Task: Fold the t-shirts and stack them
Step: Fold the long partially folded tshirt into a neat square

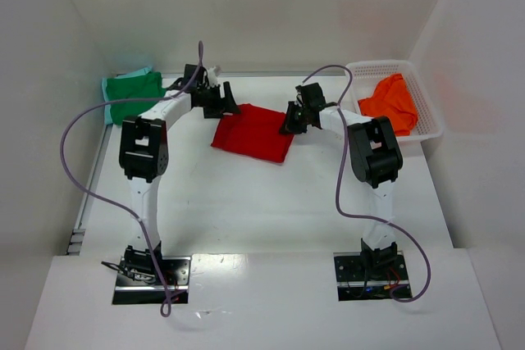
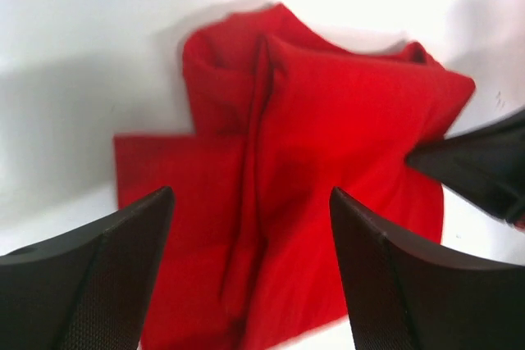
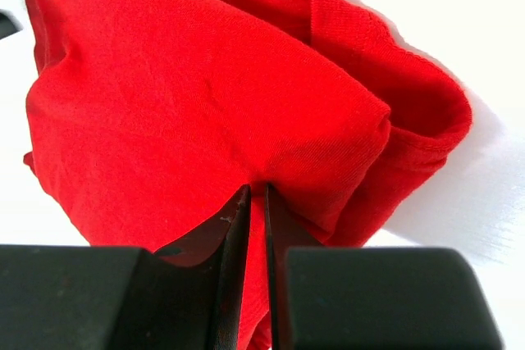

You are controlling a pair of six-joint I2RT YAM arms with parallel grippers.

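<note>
The red t-shirt (image 1: 253, 131) lies partly folded in the middle of the table; it also shows in the left wrist view (image 2: 328, 161) and the right wrist view (image 3: 189, 104). My right gripper (image 1: 293, 123) is shut on the shirt's right edge, cloth pinched between its fingers (image 3: 257, 202). My left gripper (image 1: 223, 106) is open just above the shirt's far left edge, its fingers (image 2: 107, 276) spread over the cloth. The green t-shirt (image 1: 130, 92) lies folded at the far left. The orange t-shirt (image 1: 392, 102) lies crumpled in the basket.
A white lattice basket (image 1: 426, 108) stands at the far right of the table. White walls enclose the table on three sides. Purple cables loop from both arms. The right gripper's finger (image 2: 484, 165) shows in the left wrist view.
</note>
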